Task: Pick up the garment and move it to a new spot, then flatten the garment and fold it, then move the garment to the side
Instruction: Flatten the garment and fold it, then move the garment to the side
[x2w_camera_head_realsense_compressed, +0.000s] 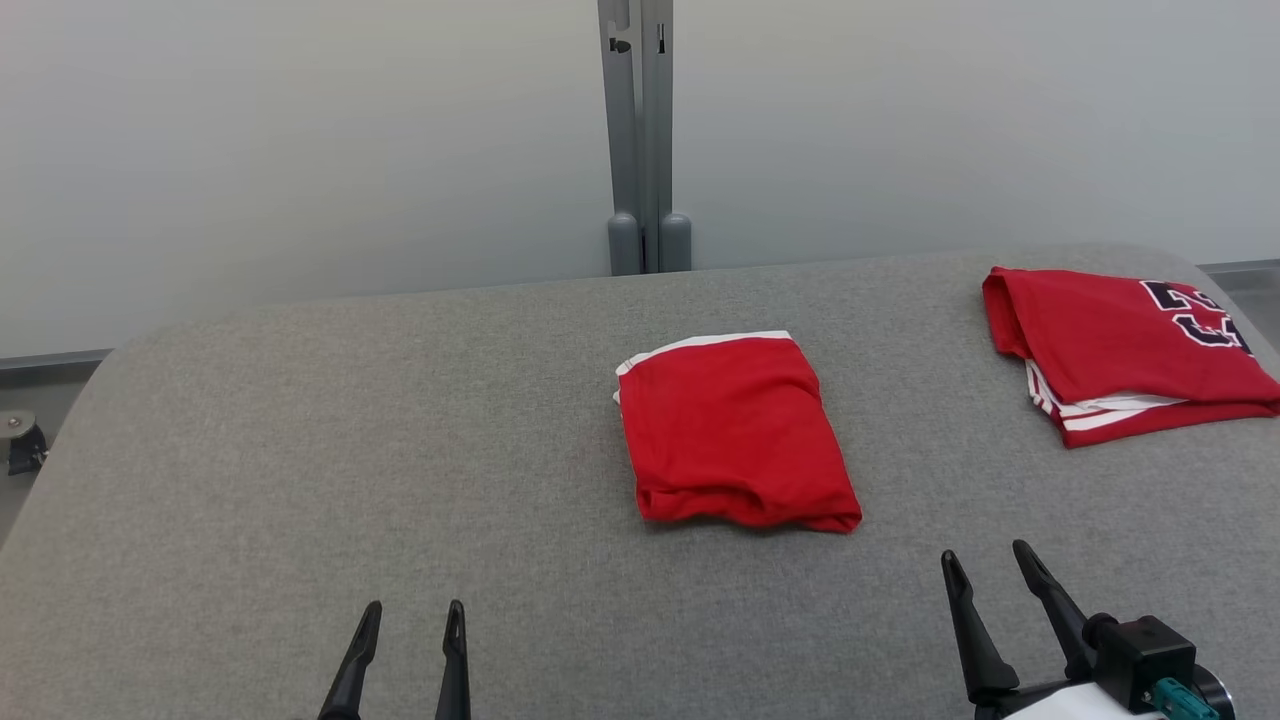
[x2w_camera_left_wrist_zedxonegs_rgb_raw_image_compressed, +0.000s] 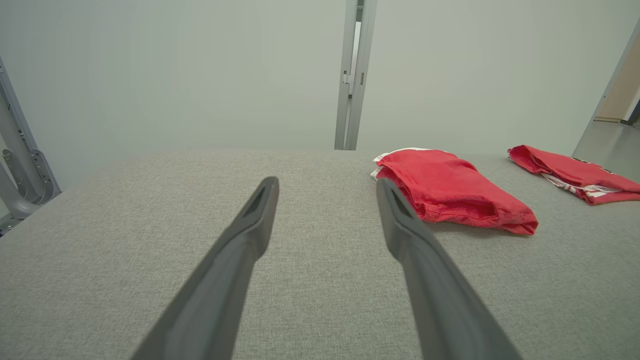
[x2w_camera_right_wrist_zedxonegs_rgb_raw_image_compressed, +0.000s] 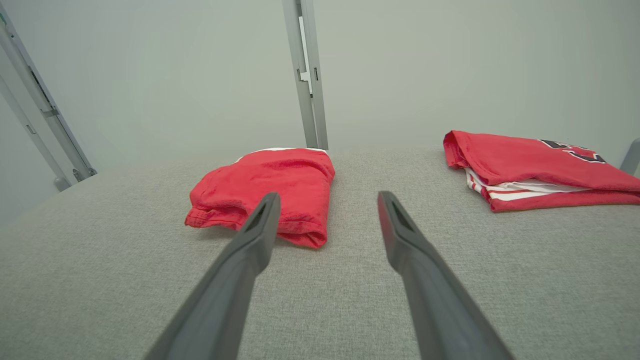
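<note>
The left end effector (x2w_camera_head_realsense_compressed: 415, 605) is seen released at the lower left, fingers spread over the bare gray desk (x2w_camera_head_realsense_compressed: 300, 450), nothing held. The garment (x2w_camera_head_realsense_compressed: 735, 435) is laid folded near the desk's middle, red with a white edge at its far side, and the right end effector (x2w_camera_head_realsense_compressed: 984, 550) is held released and empty near its front right corner, not touching. A second red jersey (x2w_camera_head_realsense_compressed: 1100, 345) with dark lettering and striped trim is laid folded at the far right, well apart.

Folded red jersey with black lettering (x2w_camera_head_realsense_compressed: 1100, 345), far right: lettering was partly hidden, unreadable
Left gripper (x2w_camera_head_realsense_compressed: 416, 606) with two dark fingers: base was cut off by bottom edge
</note>
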